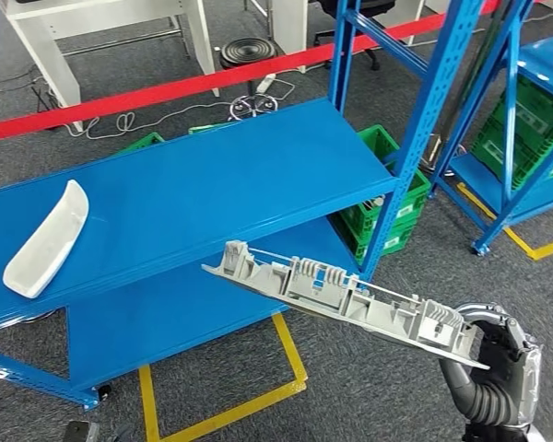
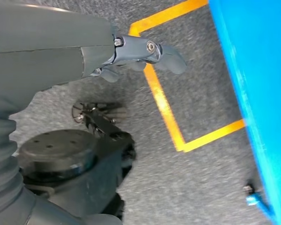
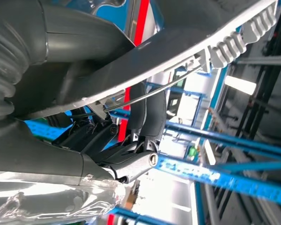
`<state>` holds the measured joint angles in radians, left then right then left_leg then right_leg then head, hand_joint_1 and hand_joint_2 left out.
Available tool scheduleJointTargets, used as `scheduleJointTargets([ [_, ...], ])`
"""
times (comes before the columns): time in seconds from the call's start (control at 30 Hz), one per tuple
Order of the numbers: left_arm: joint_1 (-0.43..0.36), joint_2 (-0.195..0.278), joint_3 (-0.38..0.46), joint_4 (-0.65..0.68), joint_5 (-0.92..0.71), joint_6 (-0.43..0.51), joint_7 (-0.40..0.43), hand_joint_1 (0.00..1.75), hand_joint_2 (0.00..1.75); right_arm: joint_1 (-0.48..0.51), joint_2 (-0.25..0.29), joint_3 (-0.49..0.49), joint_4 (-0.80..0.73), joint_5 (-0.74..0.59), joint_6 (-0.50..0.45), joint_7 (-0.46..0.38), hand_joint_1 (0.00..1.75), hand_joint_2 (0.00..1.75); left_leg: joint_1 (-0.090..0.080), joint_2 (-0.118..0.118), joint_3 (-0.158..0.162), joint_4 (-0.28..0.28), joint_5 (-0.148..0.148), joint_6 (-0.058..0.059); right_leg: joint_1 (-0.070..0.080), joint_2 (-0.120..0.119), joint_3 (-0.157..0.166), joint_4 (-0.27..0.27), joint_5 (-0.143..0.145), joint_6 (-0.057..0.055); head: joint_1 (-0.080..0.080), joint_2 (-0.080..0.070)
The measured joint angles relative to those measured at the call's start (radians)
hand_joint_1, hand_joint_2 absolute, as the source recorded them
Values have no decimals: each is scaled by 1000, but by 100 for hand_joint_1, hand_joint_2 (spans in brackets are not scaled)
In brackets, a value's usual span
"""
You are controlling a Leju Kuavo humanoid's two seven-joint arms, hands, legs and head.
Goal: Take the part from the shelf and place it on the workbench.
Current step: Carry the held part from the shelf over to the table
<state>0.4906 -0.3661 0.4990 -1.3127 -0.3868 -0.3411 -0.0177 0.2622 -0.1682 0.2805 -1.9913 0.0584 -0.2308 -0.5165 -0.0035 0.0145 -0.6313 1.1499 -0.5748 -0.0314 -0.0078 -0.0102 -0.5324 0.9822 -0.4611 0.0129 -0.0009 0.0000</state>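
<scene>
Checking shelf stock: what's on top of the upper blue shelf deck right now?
One curved white part lies on the upper blue shelf deck, near its left end. The long grey ribbed part is off the shelf, held by the right hand; it covers a strip of the lower deck.

The long grey ribbed plastic part (image 1: 343, 299) juts left from the right hand (image 1: 500, 368), before the blue metal shelf (image 1: 211, 184); a curved white plastic piece (image 1: 48, 239) lies on the shelf's left end; green plastic crates (image 1: 388, 198) sit seemingly behind it.

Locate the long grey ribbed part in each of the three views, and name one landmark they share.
Head view: the long grey part slants across lower centre, its end held by the right hand.
Left wrist view: not in it.
Right wrist view: the part crosses above the fingers gripping it.
Shared landmark: the blue shelf.
</scene>
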Motion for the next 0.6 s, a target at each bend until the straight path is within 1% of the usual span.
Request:
scheduleJointTargets([
  [0.03,0,0,0,1,0,0,0,0,175,0,2,0,0,-2,0,0,175,175,-1,-8,-11,61,-33,2,1,14,-16,1,14,-1,-1,0],
  [0.07,-1,0,0,2,0,0,0,0,175,0,3,0,0,-3,0,0,175,175,-1,-10,-11,98,-42,5,3,27,-32,2,28,-1,-1,0],
  [0.1,-2,1,0,3,0,1,0,0,175,1,3,0,1,-4,0,1,175,175,-2,-12,5,102,-29,9,4,41,-49,4,40,0,-1,0],
  [0.13,-2,1,0,3,1,2,0,0,175,1,3,0,1,-5,0,1,175,175,-2,-16,37,69,-2,13,4,54,-64,5,51,3,-1,0],
  [0.17,-3,1,0,4,2,4,0,0,175,1,3,0,1,-6,-1,1,175,175,-2,-29,83,6,27,19,4,66,-77,6,62,5,-1,0],
  [0.2,-3,1,-1,4,3,5,0,0,175,0,4,0,1,-8,-1,2,175,175,-2,-53,133,-72,44,26,5,79,-89,8,73,9,-1,0],
  [0.23,-4,1,-2,4,5,6,0,0,175,0,4,0,1,-10,-1,2,175,175,-2,-75,174,-140,50,30,5,90,-99,9,85,12,0,0],
  [0.27,-4,1,-2,5,6,6,0,0,175,-1,4,0,1,-12,-2,2,175,175,-2,-92,200,-187,50,34,5,100,-107,9,97,18,0,0],
  [0.3,-4,1,-3,5,7,5,2,0,175,0,4,0,1,-13,-2,3,175,175,-3,-98,209,-210,46,37,4,111,-112,6,109,24,0,0],
  [0.33,-4,0,-2,6,8,3,3,0,175,0,4,0,1,-15,-3,4,175,175,-3,-88,206,-213,51,40,3,122,-116,2,121,31,1,0],
  [0.37,-5,0,-2,6,9,1,5,0,175,2,4,-1,1,-16,-3,4,175,175,-3,-75,198,-213,59,46,2,123,-121,1,125,37,0,0],
  [0.4,-5,0,-1,6,9,0,7,0,175,3,4,-1,1,-18,-4,4,175,175,-2,-61,189,-213,69,54,2,110,-131,12,109,42,2,0],
  [0.43,-6,0,-1,6,9,-1,8,0,175,3,4,0,1,-19,-5,4,175,175,-1,-45,178,-214,81,61,3,87,-145,42,72,46,4,0],
  [0.47,-6,0,-1,7,10,-1,8,0,175,2,4,0,1,-20,-6,4,175,175,-2,-30,166,-215,91,66,4,57,-161,92,18,49,6,0],
  [0.5,-5,0,0,7,10,-1,9,0,175,1,4,0,2,-21,-6,4,175,175,-3,-17,153,-214,102,69,3,33,-176,159,-38,53,8,0],
  [0.53,-5,0,0,8,10,-1,9,0,175,1,4,0,2,-21,-6,4,175,175,-5,-2,141,-214,112,69,1,21,-186,228,-76,57,9,0],
  [0.57,-5,1,1,8,10,-1,9,0,175,1,4,0,3,-21,-6,5,175,175,-6,12,128,-213,122,68,-1,17,-188,281,-88,60,9,0],
  [0.6,-5,1,2,9,10,-1,9,0,175,1,4,0,4,-21,-6,5,175,175,-7,27,114,-212,133,67,-4,14,-175,305,-75,63,9,0],
])
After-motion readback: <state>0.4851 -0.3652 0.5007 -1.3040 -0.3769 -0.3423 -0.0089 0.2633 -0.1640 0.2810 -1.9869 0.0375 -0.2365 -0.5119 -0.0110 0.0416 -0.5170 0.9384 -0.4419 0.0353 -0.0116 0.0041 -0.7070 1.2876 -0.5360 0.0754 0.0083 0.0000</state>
